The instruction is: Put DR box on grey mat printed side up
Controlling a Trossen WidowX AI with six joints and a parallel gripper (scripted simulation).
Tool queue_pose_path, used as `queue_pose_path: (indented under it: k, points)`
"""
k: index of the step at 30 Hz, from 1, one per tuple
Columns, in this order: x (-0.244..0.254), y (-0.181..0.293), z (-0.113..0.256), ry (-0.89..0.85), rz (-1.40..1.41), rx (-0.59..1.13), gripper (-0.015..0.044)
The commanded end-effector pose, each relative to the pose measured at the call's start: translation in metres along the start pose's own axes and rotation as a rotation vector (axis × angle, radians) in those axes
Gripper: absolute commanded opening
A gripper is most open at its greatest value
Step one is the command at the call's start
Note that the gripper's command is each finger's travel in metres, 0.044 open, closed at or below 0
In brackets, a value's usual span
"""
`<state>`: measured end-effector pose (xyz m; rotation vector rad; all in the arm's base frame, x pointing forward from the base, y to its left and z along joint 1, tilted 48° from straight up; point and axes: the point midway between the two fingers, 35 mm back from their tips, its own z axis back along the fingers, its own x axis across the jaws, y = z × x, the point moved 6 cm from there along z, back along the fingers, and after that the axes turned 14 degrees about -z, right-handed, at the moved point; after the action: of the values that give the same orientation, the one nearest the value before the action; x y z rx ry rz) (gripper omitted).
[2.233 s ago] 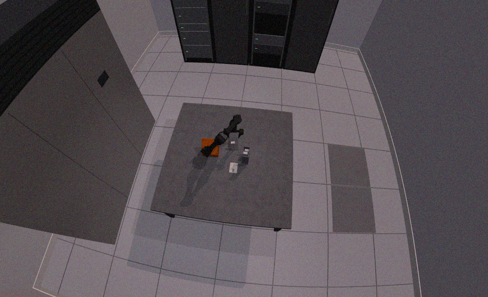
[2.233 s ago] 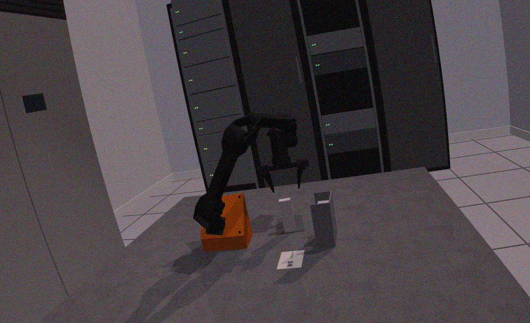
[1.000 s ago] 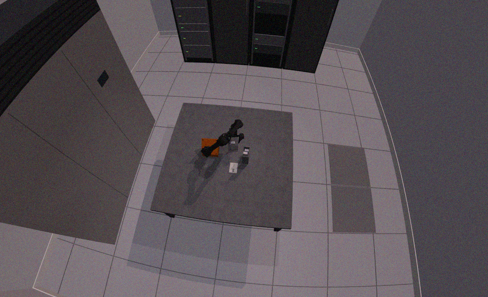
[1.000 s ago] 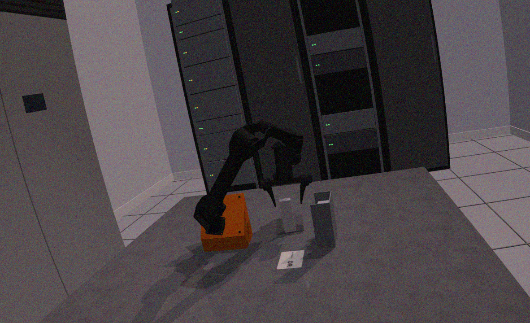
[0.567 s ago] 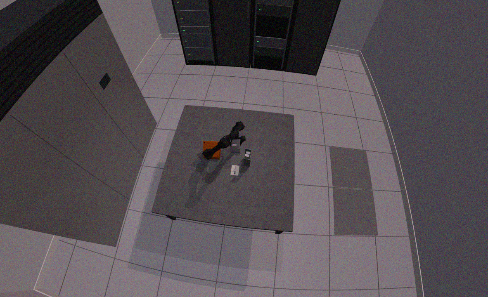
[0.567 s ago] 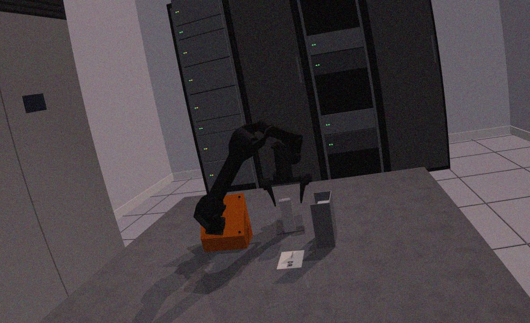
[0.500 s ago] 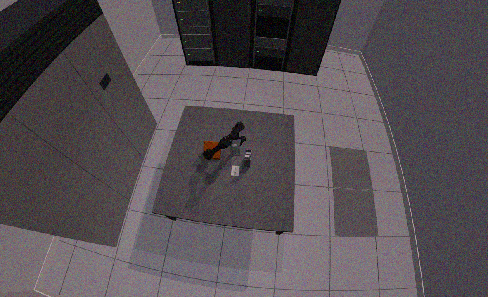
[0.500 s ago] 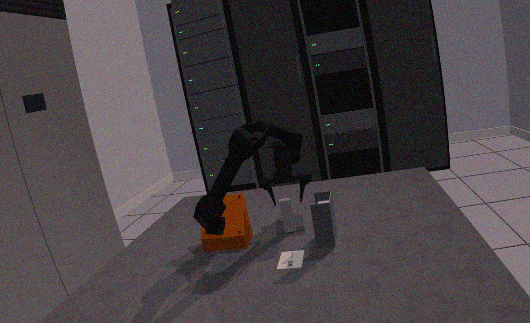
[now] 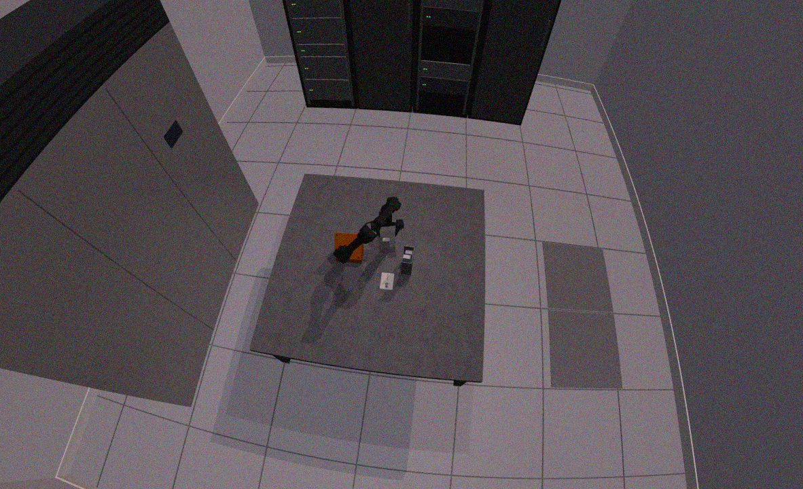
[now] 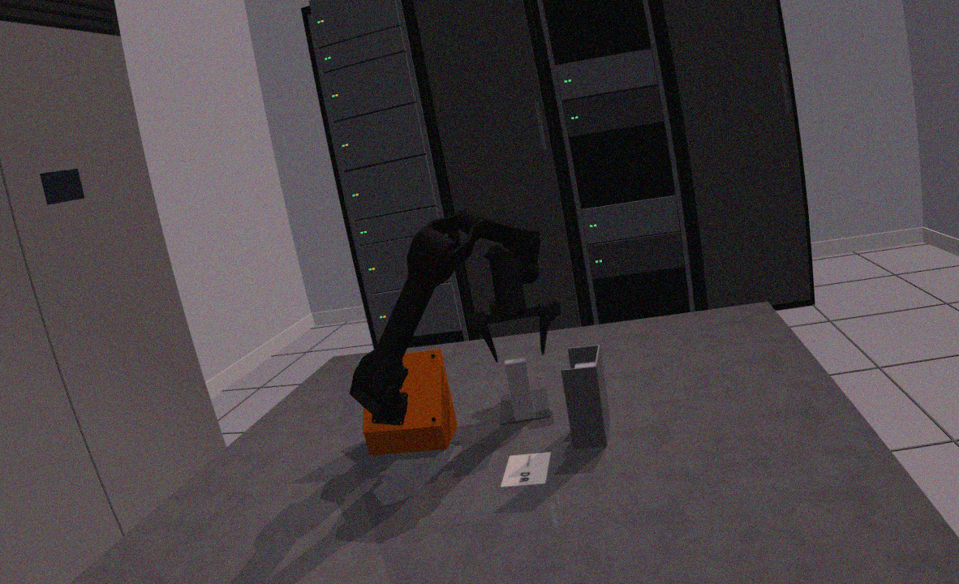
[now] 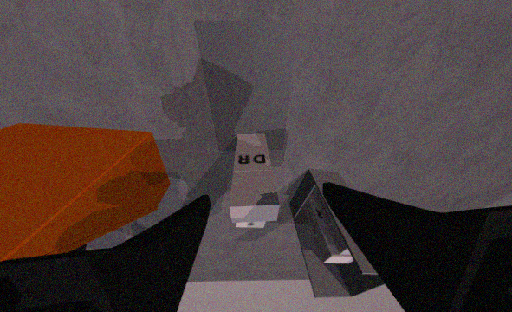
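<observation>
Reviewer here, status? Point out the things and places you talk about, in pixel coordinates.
Gripper (image 10: pixel 520 358) (image 11: pixel 266 193) open, holding nothing. DR box (image 10: pixel 518 392) (image 11: pixel 252 182) upright below the fingers. Bin (image 9: pixel 407 266) (image 10: pixel 583 410) (image 11: pixel 331 282) close beside; may crowd one finger.

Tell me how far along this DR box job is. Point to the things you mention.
Done: the DR box (image 9: pixel 386 239) (image 10: pixel 518 392) (image 11: pixel 251 186) is out of the bin (image 9: pixel 407 268) (image 10: pixel 583 410) (image 11: pixel 331 283); two white box tops show inside the bin from above.

In hand: nothing; the end effector (image 9: pixel 394 226) (image 10: pixel 520 357) (image 11: pixel 266 193) is open above the upright DR box.

Left: its print faces sideways, so it apparently needs laying print-up on the mat, then the arm withdrawn.
</observation>
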<state>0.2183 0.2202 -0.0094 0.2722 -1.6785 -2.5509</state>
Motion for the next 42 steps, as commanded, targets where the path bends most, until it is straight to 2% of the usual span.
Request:
queue_pose_path:
  k: [1,19,27,42]
  points:
    - [0.000,0.000,0.008,0.004,0.002,-0.021,0.0440]
    - [0.006,-0.003,0.025,0.030,0.005,-0.057,0.0440]
    - [0.002,0.014,0.025,-0.003,-0.012,-0.126,0.0240]
    - [-0.002,0.053,0.020,-0.063,-0.052,-0.293,0.0240]
